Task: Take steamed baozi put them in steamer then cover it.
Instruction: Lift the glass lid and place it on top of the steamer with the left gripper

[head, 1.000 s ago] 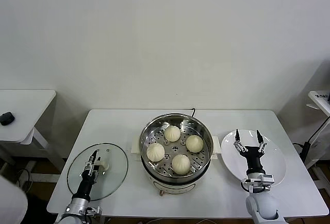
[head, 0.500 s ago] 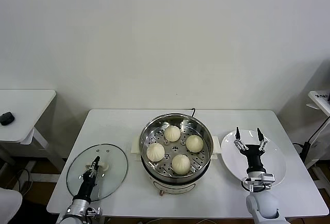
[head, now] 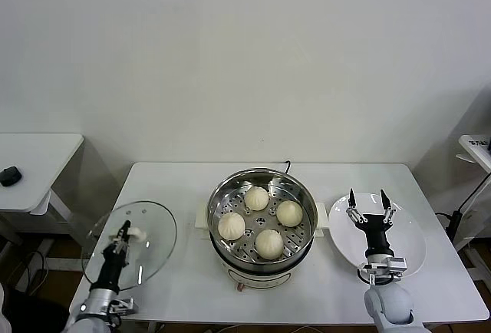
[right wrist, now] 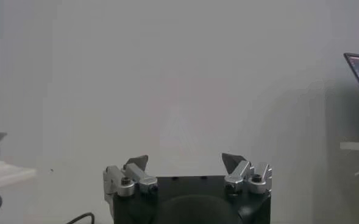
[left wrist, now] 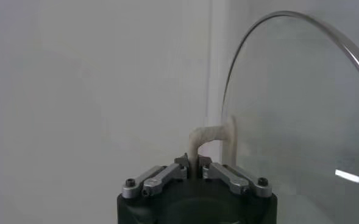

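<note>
With all four baozi (head: 256,222) in the steamer (head: 262,225), covering is in hand: the left claw (head: 120,235), clamped on the cover (head: 129,245) handle, holds it tilted off the tabletop (head: 184,187), needing carrying over the pot, while the right claw (head: 367,206) gapes empty above the plate (head: 410,241).

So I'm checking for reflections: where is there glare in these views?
Head view: highlights on the steamer rim and faint sheen on the glass cover held by the left gripper. Left wrist view: one bright streak on the cover's glass. Right wrist view: none.
</note>
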Tool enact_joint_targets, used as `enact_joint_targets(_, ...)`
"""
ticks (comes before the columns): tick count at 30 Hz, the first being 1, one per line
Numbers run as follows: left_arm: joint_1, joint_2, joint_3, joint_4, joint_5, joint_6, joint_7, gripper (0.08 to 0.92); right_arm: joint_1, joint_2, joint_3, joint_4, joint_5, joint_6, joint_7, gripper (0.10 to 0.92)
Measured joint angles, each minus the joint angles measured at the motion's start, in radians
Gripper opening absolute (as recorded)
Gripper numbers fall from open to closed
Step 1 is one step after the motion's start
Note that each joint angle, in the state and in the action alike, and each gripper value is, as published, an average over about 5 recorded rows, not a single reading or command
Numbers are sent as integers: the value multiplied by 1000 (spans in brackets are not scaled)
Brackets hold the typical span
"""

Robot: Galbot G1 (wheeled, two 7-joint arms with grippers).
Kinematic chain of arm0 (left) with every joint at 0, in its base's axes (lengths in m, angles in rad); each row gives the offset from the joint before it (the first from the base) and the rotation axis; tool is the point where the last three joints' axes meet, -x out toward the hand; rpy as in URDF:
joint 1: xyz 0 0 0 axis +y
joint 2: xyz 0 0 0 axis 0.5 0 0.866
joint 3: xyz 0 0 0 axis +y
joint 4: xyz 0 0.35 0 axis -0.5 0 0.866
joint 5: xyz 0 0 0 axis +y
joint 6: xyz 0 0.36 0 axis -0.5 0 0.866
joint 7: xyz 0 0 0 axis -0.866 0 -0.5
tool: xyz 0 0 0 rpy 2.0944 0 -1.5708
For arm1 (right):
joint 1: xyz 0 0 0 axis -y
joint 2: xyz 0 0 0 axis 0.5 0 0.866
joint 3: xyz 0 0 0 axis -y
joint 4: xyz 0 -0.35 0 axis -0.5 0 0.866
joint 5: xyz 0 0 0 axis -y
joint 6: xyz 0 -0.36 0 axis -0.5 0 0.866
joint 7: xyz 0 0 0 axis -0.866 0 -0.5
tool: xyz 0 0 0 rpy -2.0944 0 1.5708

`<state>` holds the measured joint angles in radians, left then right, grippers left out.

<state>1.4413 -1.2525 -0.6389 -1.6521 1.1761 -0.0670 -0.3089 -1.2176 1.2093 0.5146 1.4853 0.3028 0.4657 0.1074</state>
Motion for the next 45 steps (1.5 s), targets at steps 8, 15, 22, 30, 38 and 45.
enact_joint_targets(8, 23, 27, -19, -215, -52, 77, 76, 186, 3, -2, -1, -5, -2, -1, 2, 823)
enact_joint_targets(15, 12, 39, 59, -424, -49, 181, 165, 186, 9, -3, -2, -16, -16, -15, 14, 823)
enact_joint_targets(22, -39, 32, 235, -564, -14, 315, 264, 186, 24, 6, 4, -31, -32, -30, 28, 823)
enact_joint_targets(30, -137, 27, 468, -603, 40, 467, 370, 186, 42, 21, 6, -59, -52, -34, 35, 823)
enact_joint_targets(38, -227, 0, 652, -574, 127, 588, 465, 186, 56, 31, 9, -90, -66, -34, 37, 823)
enact_joint_targets(45, -286, -44, 768, -521, 222, 654, 535, 186, 62, 34, 13, -108, -72, -36, 37, 823)
